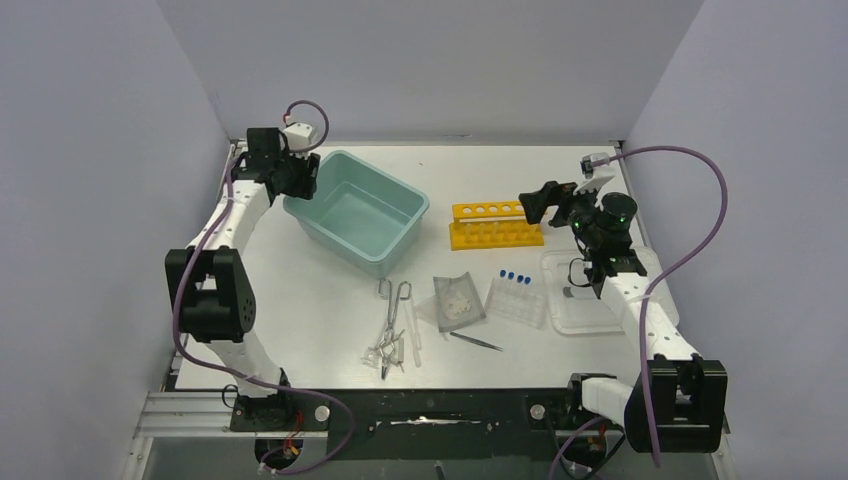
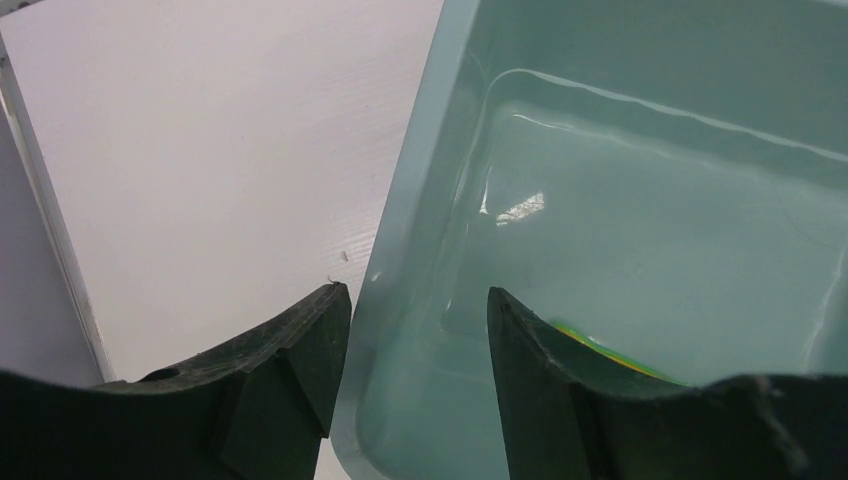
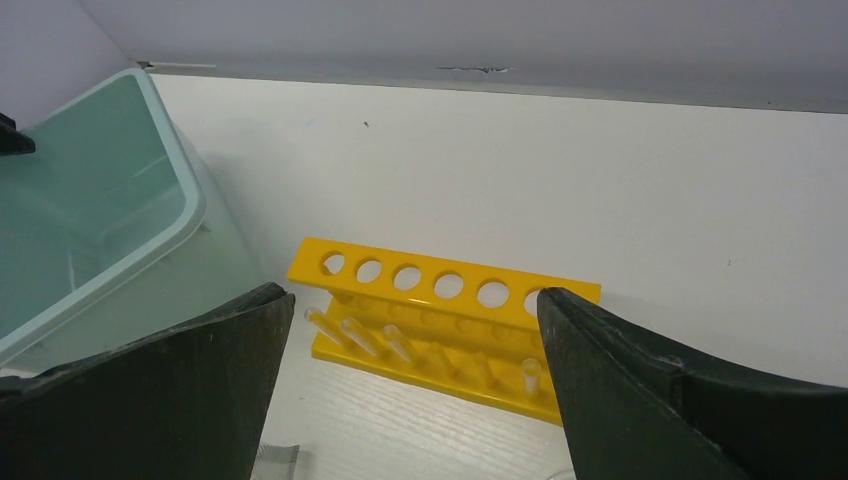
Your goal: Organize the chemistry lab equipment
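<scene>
left gripper [image 2: 415,305] spread astride teal tub [image 2: 400,230] wall | right gripper [image 3: 412,292] spread above yellow rack [image 3: 388,273] | blue-capped tubes [image 1: 515,276] lie base-ward of it, right arm nearer

On my feed, the teal plastic tub [image 1: 335,240] sat upright and skewed at the back left of the white table [image 1: 300,330]. The translucent white lid [image 1: 590,318] lay flat near the table's right edge.

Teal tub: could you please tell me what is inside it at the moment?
One partly hidden item shows in the tub. The left gripper straddles its wall, one finger inside. A yellow-green sliver shows beside that finger; the finger covers the rest.
</scene>
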